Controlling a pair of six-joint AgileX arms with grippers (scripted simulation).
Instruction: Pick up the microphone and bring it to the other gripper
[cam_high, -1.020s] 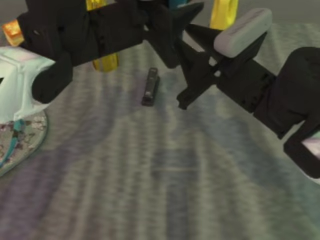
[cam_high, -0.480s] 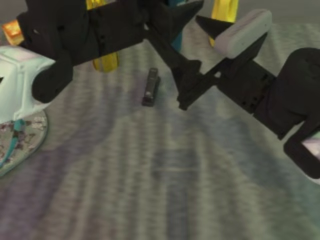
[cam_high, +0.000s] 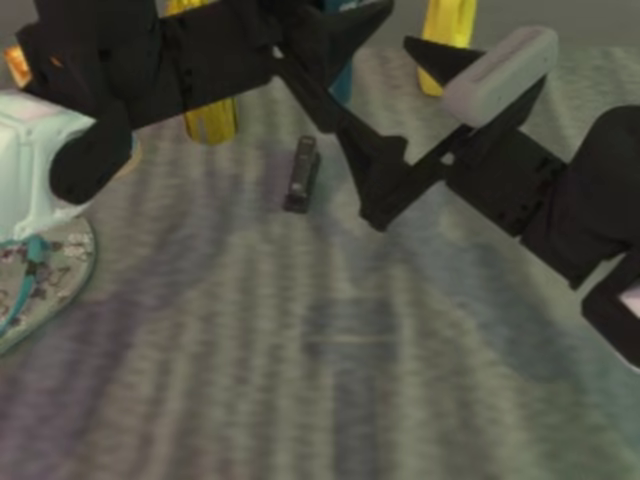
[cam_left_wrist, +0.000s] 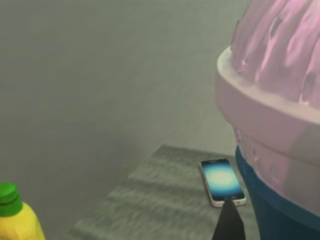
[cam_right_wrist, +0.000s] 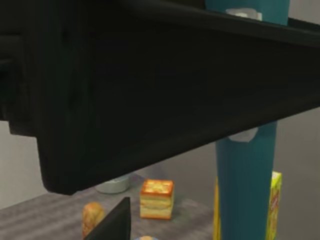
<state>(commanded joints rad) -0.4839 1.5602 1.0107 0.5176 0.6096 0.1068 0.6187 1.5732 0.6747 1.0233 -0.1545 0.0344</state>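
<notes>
The microphone (cam_left_wrist: 280, 100) fills the left wrist view, its pale head above the teal handle (cam_left_wrist: 280, 210). One left fingertip (cam_left_wrist: 227, 222) shows beside the handle. From above, only a strip of the handle (cam_high: 342, 88) shows at the table's far middle, under my left gripper (cam_high: 335, 35), which is shut on it. My right gripper (cam_high: 375, 85), the other gripper, reaches in from the right. It stands open with a finger on each side of the handle. In the right wrist view the handle (cam_right_wrist: 245, 175) and its white button patch (cam_right_wrist: 244, 135) hang behind the left arm's black body.
A black stapler (cam_high: 301, 175) lies just left of the grippers. Yellow bottles (cam_high: 212, 122) (cam_high: 447, 30) stand at the back. A white-teal object (cam_high: 30, 170) and a patterned plate (cam_high: 45, 285) sit at the left. A phone (cam_left_wrist: 222, 182) lies below the left gripper.
The right gripper's fingers have spread wider apart, and the arm has shifted slightly to the right. The left arm, still holding the microphone, has edged up and left.
</notes>
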